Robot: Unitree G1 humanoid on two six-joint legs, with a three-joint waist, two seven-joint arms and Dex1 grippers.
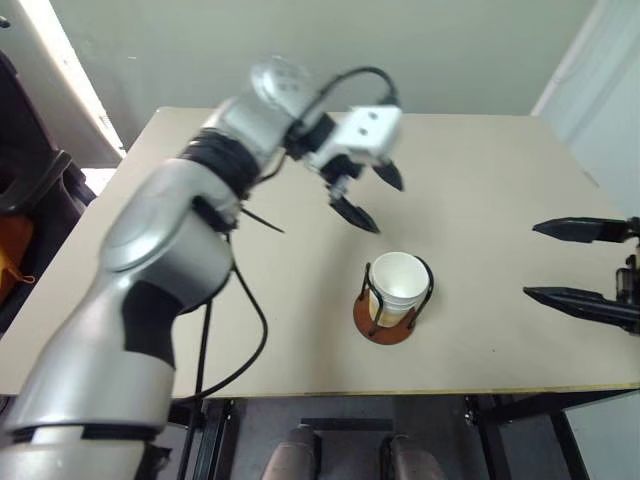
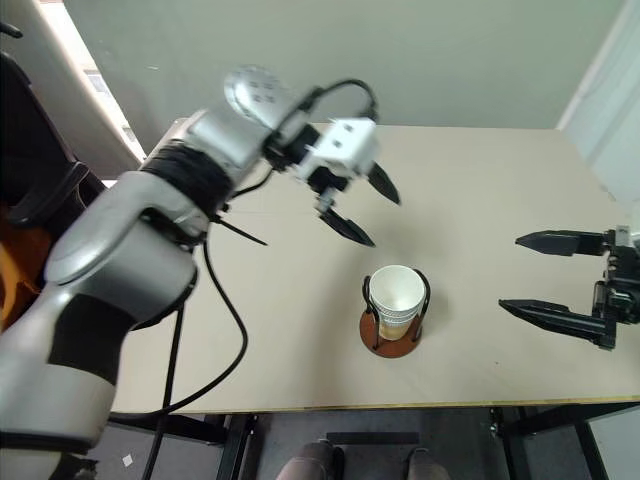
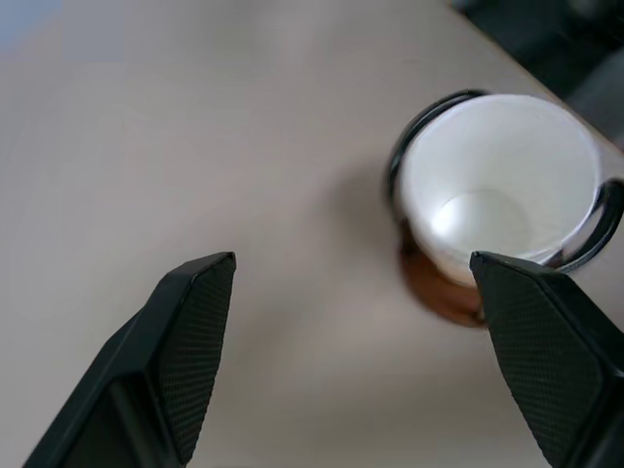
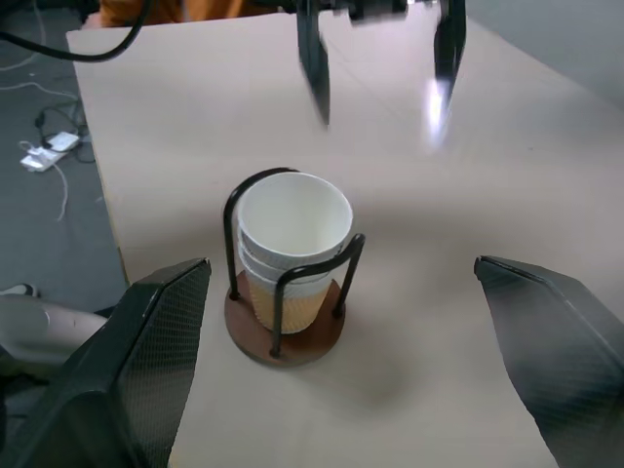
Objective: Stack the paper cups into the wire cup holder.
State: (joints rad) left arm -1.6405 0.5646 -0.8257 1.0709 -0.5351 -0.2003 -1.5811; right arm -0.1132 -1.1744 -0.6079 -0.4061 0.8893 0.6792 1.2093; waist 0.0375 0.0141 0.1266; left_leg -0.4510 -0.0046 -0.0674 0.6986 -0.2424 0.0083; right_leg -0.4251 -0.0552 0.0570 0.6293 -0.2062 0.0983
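Now the cups (image 1: 397, 285) sit nested one inside another in the holder (image 1: 385, 322), a little right of centre and below the middle of the left eye frame, on the tan table (image 1: 480, 190). Three rolled white rims show stacked in the right wrist view, the tan side of the lowest cup visible between the black wire loops, and the round reddish-brown base lies flat on the tabletop. The stack stands upright.

The left gripper (image 1: 366, 196) hangs above the table in the upper middle of the frame, up and to the left of the holder and clear of it. Its two black fingers are spread apart with nothing between them; in the left wrist view the cups appear near one fingertip (image 3: 531, 322), but apart from it.

The right gripper (image 1: 562, 262) reaches in from the right edge of the frame, at about the height of the holder and well apart from it. Its fingers are likewise spread wide and hold nothing.
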